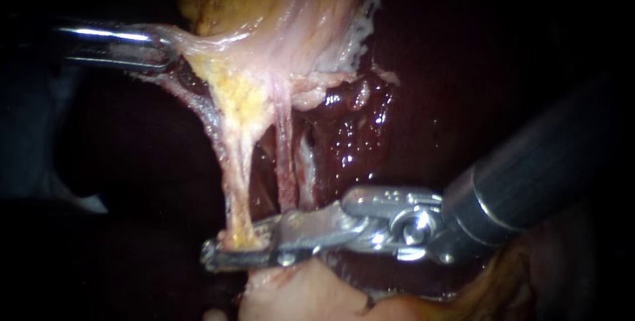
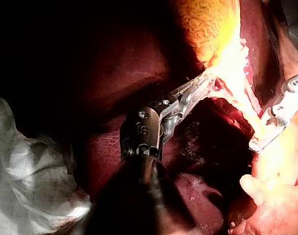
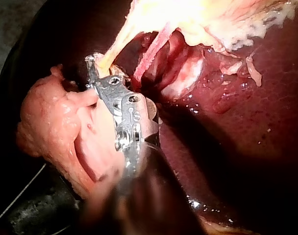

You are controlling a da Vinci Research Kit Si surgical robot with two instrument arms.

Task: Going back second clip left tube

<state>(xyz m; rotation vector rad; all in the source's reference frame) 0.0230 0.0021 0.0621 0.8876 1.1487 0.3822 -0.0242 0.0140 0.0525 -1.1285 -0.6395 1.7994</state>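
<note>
Endoscope view centres on the left tube (image 1: 235,162), a yellowish cord stretched taut from the gallbladder (image 1: 264,3) above it down to a pale lump of tissue (image 1: 297,294) below it. Just beside the left tube, on the side nearer my right instrument's shaft, runs the thinner pink right tube (image 1: 284,162). A narrow dark slit parts the two, and behind them lies the wet, dark red liver (image 1: 430,96). On the left tube's other side a thin membrane edge (image 1: 198,102) slants up toward my left instrument, and beyond that edge the space is dark and open. My right instrument (image 1: 231,243) comes in low and nearly level, with its metal wrist well clear of the left tube and its dark shaft sloping up and away. Its jaws are closed together across the left tube's lowest part, and the longer lower jaw reaches past the tube into the open dark side. My left instrument (image 1: 162,49) lies level, well above the left tube's lower end, its jaws pinched on the gallbladder's pale lower fold. Left wrist view shows its wrist bent, the jaws angled off the shaft's line, and white gauze (image 2: 31,171) beside the shaft, far from the left tube. Right wrist view shows the pale lump lying against my right instrument's wrist.
</note>
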